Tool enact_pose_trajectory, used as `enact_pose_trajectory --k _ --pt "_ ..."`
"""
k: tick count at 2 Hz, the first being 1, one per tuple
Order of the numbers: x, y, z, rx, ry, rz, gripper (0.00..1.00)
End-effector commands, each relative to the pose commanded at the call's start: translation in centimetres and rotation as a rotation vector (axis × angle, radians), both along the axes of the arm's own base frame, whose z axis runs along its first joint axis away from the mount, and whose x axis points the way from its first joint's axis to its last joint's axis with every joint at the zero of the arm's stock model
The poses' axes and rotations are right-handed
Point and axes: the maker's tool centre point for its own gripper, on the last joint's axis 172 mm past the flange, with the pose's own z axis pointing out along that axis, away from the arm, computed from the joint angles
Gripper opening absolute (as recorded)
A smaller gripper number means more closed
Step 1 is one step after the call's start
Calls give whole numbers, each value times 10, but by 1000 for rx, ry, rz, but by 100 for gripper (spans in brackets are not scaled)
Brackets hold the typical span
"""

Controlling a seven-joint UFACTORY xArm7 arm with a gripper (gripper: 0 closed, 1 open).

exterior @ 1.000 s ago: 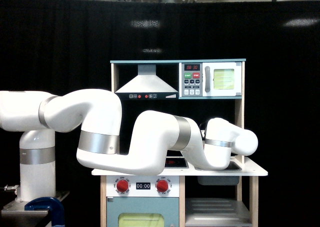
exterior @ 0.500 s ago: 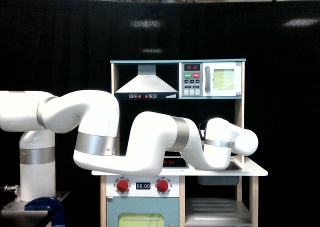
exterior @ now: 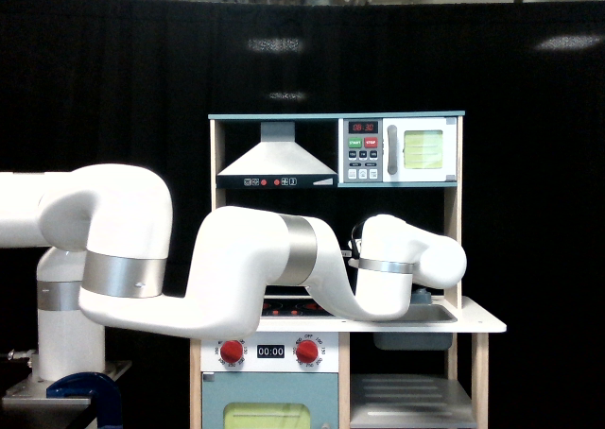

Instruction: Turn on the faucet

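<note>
The white xArm7 arm (exterior: pixel 246 268) reaches across from its base at the exterior view's left and folds low over the toy kitchen, its last bulky joint (exterior: pixel 411 259) hanging above the sink (exterior: pixel 416 316) at the right end of the white worktop (exterior: pixel 477 323). From where I stand the wrist blocks everything behind it, so the fingers are out of sight and I cannot tell whether they are spread or closed, or whether they have hold of anything. The faucet is mostly hidden too; only a bit of it shows, peeking out past the wrist above the sink. A strip of the stovetop (exterior: pixel 284 309) shows under the forearm. Below the worktop edge sit two red stove knobs (exterior: pixel 232 351) either side of a small timer display (exterior: pixel 270 351). Above, the grey range hood (exterior: pixel 277 157) and the toy microwave (exterior: pixel 402 150) sit under the teal top shelf (exterior: pixel 336 115).
</note>
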Motion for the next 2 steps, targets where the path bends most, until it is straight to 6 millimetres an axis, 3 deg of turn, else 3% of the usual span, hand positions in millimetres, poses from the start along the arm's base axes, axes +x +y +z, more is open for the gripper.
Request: enact_pose_trajectory --k 1,2 --pt "-46 -65 -5 0 0 0 100" --pt "-76 -63 5 0 0 0 100"
